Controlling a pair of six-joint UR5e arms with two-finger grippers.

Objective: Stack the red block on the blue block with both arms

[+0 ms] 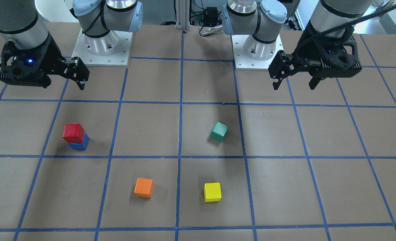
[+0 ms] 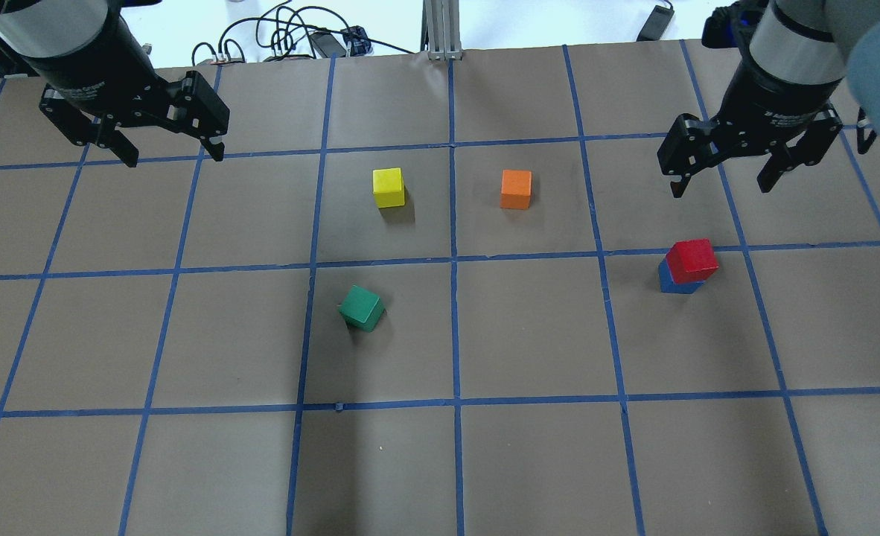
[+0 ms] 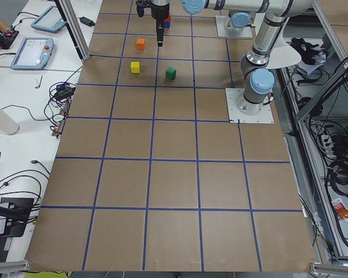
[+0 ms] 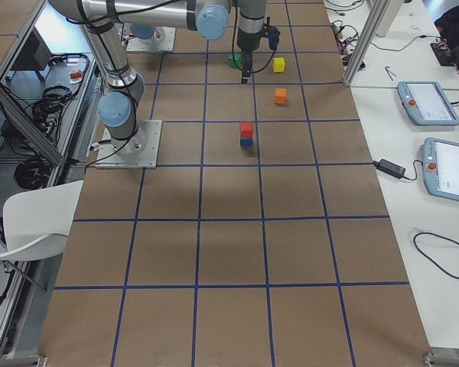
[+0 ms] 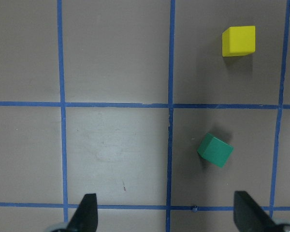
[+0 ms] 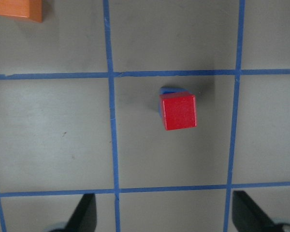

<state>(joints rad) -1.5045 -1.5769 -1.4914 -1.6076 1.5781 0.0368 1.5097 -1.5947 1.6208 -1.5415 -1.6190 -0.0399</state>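
Jaws of left gripper [image 2: 176,158] and right gripper [image 2: 721,189] stand wide, empty; red block [image 2: 692,260] covers most of blue block [image 2: 674,284] beneath.

Five cubes are on the one tabletop [image 2: 529,461], one of each colour: one red block [image 2: 692,260], one blue block [image 2: 677,284], one green cube [image 2: 362,307], one orange cube [image 2: 516,189] and one yellow cube [image 2: 389,187]. That makes one stack of two and three singles. There are two arms, with one left gripper [image 2: 176,158] and one right gripper [image 2: 721,189], two fingers apiece. There are two base plates, one base plate [image 1: 117,58] per arm. Two handheld screens lie beyond the tabletop's edge, one screen [image 4: 427,103] beside the other.
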